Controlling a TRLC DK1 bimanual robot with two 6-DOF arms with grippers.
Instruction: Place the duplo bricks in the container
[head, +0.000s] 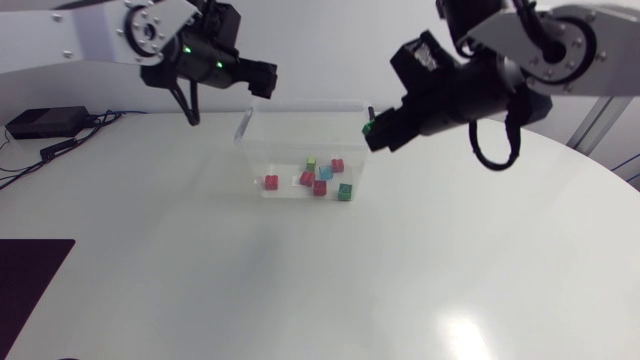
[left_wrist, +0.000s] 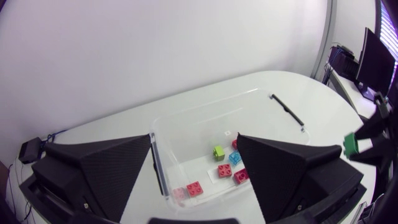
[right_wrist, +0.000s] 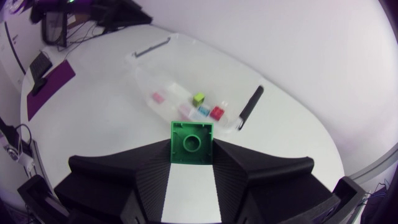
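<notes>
Pincers differ: right pincer (right_wrist: 193, 148) clamps a green brick (right_wrist: 191, 138), left pincer (left_wrist: 195, 142) gapes wide and empty.

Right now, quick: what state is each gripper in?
Left gripper: open, holding nothing.
Right gripper: closed on a green brick.

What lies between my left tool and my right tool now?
The clear plastic container, holding red, green and blue duplo bricks, in the head view.
</notes>
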